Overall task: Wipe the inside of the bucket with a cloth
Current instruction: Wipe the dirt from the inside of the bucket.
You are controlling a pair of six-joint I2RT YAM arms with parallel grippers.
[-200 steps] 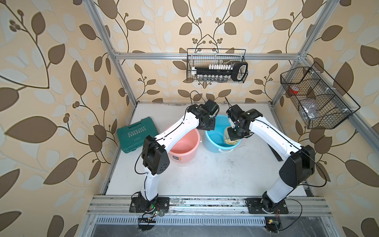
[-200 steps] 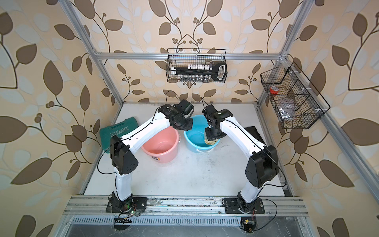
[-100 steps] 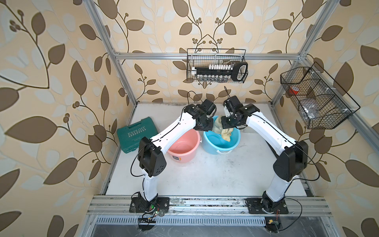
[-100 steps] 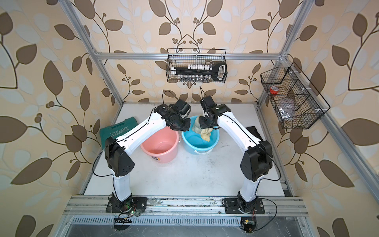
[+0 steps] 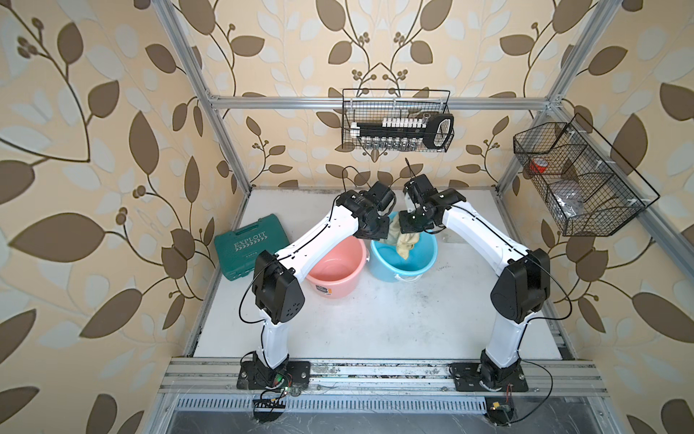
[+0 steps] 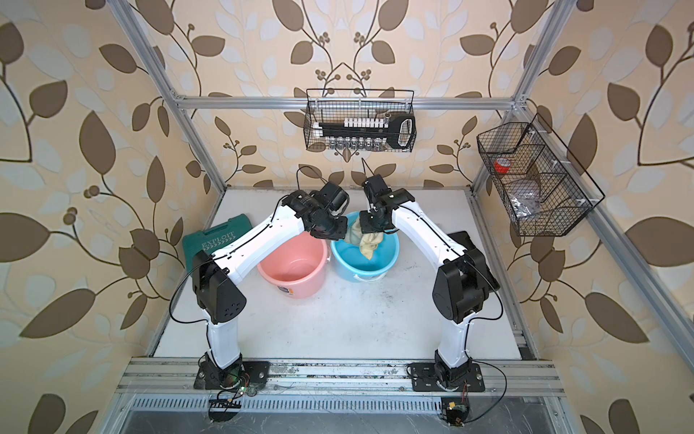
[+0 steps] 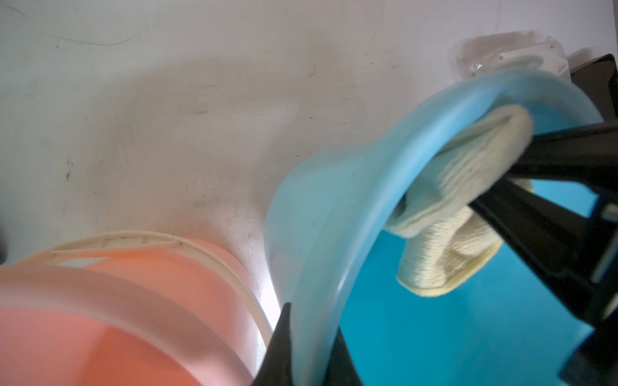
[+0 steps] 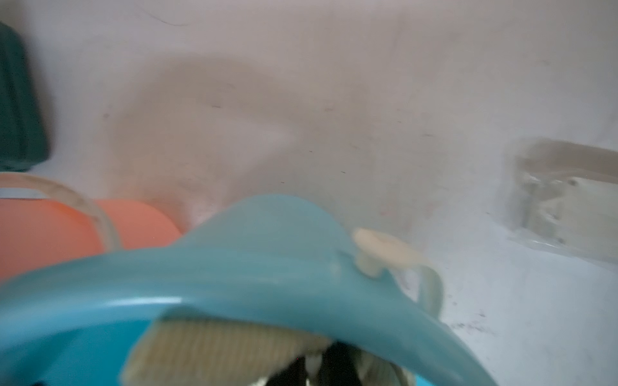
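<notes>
The blue bucket (image 5: 413, 263) (image 6: 371, 259) stands beside a pink one in both top views. My left gripper (image 5: 375, 236) (image 7: 311, 354) is shut on the blue bucket's rim (image 7: 337, 254), one finger outside and one inside. The pale yellow cloth (image 5: 405, 240) (image 6: 367, 240) (image 7: 458, 200) hangs bunched inside the bucket against its far wall. My right gripper (image 5: 408, 225) (image 8: 314, 371) is shut on the cloth (image 8: 217, 344), just below the rim (image 8: 267, 267). Most of the bucket's bottom shows bare.
The pink bucket (image 5: 334, 266) (image 7: 133, 300) touches the blue one on its left. A green tool case (image 5: 252, 246) lies further left. A clear plastic packet (image 8: 568, 200) lies on the table to the right of the buckets. Wire baskets (image 5: 396, 120) hang on the back and right walls.
My right gripper has carried the cloth from the bucket's near right wall across to its far wall. The left gripper kept its hold on the rim and shifted slightly left.
</notes>
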